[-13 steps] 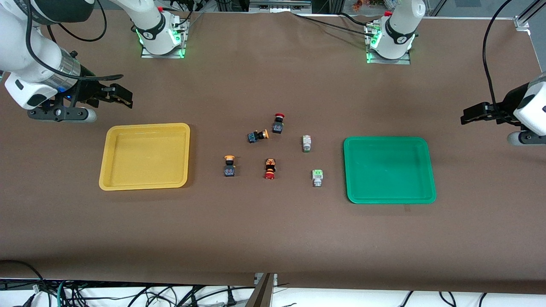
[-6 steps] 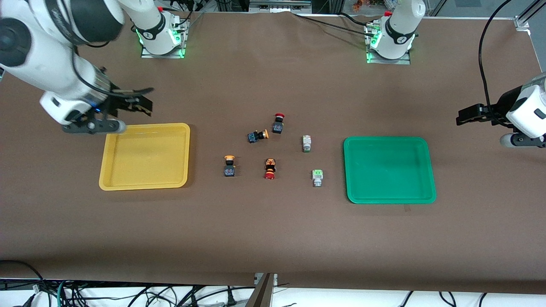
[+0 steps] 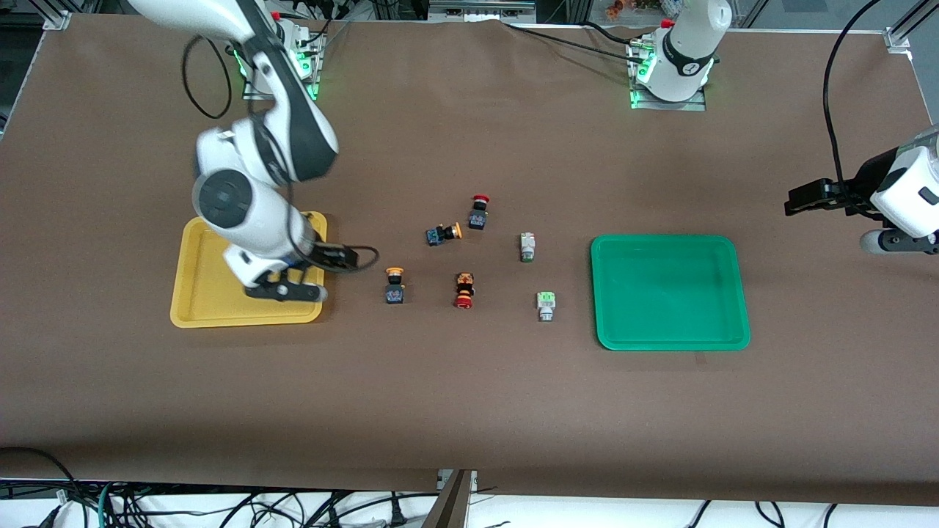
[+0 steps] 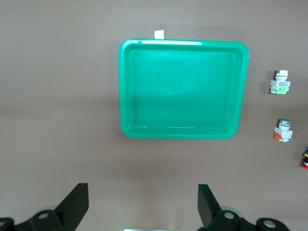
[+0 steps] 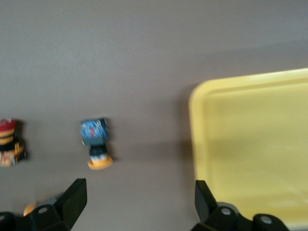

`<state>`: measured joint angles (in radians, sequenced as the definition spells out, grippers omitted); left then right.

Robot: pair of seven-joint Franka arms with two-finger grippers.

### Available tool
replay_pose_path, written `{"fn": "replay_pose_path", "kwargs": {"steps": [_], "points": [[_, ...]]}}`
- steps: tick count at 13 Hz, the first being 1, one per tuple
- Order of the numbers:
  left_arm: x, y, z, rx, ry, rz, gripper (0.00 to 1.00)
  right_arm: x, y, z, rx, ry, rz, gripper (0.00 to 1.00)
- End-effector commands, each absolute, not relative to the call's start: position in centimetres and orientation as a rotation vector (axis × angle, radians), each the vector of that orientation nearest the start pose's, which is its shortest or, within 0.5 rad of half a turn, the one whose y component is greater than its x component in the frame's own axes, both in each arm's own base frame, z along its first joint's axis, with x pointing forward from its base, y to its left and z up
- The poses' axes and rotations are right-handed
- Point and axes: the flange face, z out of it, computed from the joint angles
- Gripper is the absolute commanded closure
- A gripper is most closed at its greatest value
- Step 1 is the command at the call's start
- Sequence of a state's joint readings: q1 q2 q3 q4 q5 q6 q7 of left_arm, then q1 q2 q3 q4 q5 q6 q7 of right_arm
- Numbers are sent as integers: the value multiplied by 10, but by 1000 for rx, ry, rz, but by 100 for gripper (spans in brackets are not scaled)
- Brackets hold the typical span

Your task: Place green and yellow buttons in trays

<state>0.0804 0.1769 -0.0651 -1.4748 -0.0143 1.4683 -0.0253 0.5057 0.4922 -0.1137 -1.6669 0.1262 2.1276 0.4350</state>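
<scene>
Right gripper (image 3: 345, 258) has swung in from the table edge, now over the inner rim of the shallow yellow plastic tray (image 3: 198, 293), fingers spread wide, nothing held. Nearest it: a dark-bodied button with yellow-orange round cap (image 3: 395, 286), on the brown table (image 3: 469, 396). Second one (image 3: 442, 234) lies farther from the camera. Two whitish buttons with pale green caps (image 3: 546, 305) (image 3: 527, 247) sit beside the shallow green plastic tray (image 3: 733, 293). Left gripper (image 3: 796, 203) waits, fingers apart, past the green tray.

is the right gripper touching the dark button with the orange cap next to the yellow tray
Apart. In the right wrist view, the open right gripper hangs with bare brown table between its fingers and the dark-bodied, orange-capped button beside the yellow plastic tray.
</scene>
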Motion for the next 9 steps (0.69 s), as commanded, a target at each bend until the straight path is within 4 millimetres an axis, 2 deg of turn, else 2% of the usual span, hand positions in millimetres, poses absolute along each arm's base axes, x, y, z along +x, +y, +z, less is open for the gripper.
{"fn": "replay_pose_path", "kwargs": {"steps": [1, 2, 3, 5, 6, 7, 8, 9], "points": [[592, 7, 558, -3162, -43, 296, 0, 618, 304, 267, -3074, 240, -6, 1], [595, 0, 554, -3167, -63, 300, 0, 619, 309, 252, -3064, 268, -26, 1], [596, -14, 552, -3164, -106, 303, 0, 619, 316, 237, -3041, 297, -34, 1], [611, -65, 518, -3144, -139, 331, 0, 614, 331, 214, -2993, 337, -45, 1], [616, -94, 512, -3147, -161, 271, 0, 610, 340, 204, -2985, 328, -66, 1], [618, -113, 505, -3140, -210, 260, 0, 607, 346, 194, -2982, 325, -71, 1], [619, -134, 493, -3127, -249, 274, 0, 605, 347, 188, -2981, 327, -73, 7], [626, -147, 473, -3125, -299, 279, 0, 605, 346, 187, -2982, 330, -74, 17]]}}
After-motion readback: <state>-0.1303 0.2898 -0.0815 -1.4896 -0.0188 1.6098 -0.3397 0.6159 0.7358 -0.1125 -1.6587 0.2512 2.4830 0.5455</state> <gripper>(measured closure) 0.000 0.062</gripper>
